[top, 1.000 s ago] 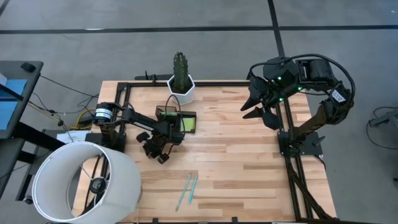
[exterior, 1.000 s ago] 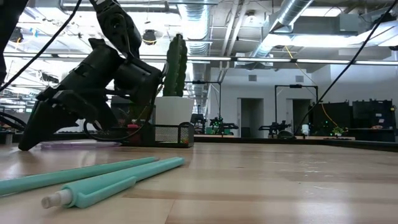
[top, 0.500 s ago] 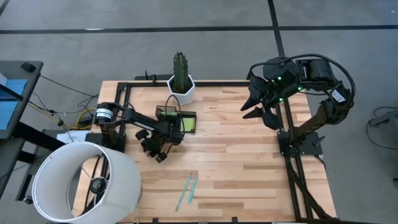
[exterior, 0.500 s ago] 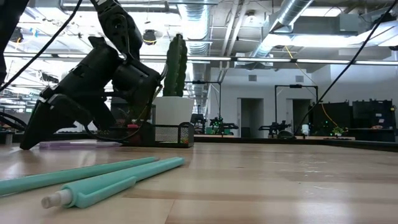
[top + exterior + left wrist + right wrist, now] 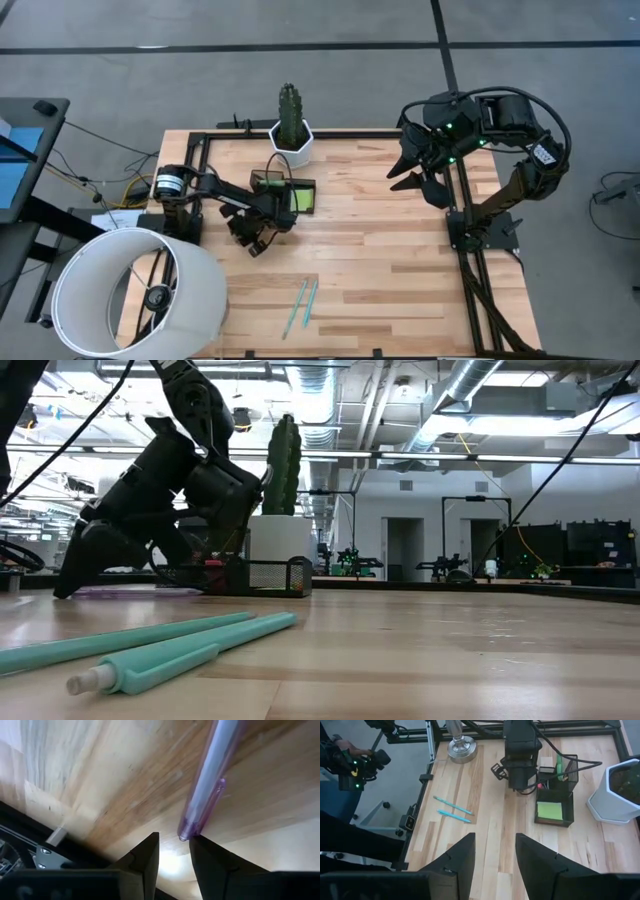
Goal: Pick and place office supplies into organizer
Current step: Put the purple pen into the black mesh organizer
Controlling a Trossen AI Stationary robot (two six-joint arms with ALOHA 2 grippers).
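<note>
Your left fingers (image 5: 172,860) stand slightly spread at the tip of the purple pen (image 5: 210,780), which lies on the surface (image 5: 400,240) beside the organizer (image 5: 285,193); closing now would probably pinch air or flick it away, while the right fingers (image 5: 492,857) wait apart

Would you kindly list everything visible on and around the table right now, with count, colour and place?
Teal pens: two, teal, side by side on the table's near part.
Purple pen: one, translucent purple, flat on the wood just ahead of the left gripper.
Organizer: one, black mesh, beside the pot.
Sticky-note pad: one, lime green, in the organizer.
Cactus pot: one, white, holding a green cactus, at the far edge.
Lampshade-like cylinder: one, white, at the near left corner.
Table: one, light wood.
Left gripper: low over the table by the organizer, open.
Right gripper: raised at the far right, open, empty.
</note>
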